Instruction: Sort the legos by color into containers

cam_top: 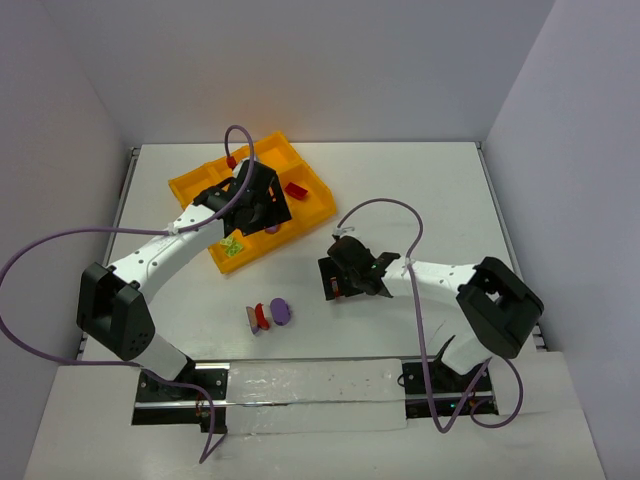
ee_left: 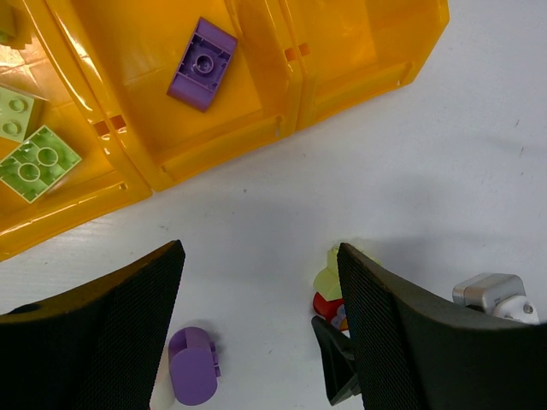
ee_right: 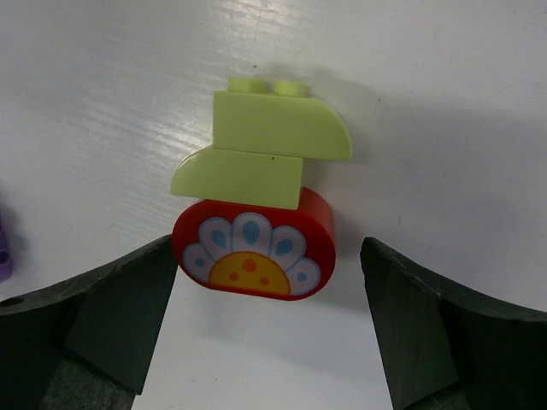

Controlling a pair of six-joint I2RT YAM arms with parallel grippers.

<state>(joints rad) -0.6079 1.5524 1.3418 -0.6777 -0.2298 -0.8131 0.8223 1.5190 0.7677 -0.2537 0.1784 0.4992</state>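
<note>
The containers are cells of one orange-yellow tray (cam_top: 318, 205) (ee_left: 256, 145). Its cells hold a purple lego (ee_left: 202, 64), yellow-green legos (ee_left: 34, 162) and a red lego (cam_top: 296, 190). My left gripper (cam_top: 268, 212) (ee_left: 261, 248) hangs open and empty over the tray's near edge. A cluster lies on the table: yellow-green legos (ee_right: 273, 137) stuck on a red oval piece with a flower print (ee_right: 252, 248). My right gripper (cam_top: 338, 282) (ee_right: 269, 248) is open astride that red piece, with its left finger (ee_right: 128, 299) at the piece's edge and the other finger apart from it.
Near the front of the white table lie a loose purple lego (cam_top: 281, 312) (ee_left: 192, 376), a red one (cam_top: 262, 316) and a pale one (cam_top: 251, 319). Purple cables loop beside both arms. Grey walls enclose the table on three sides.
</note>
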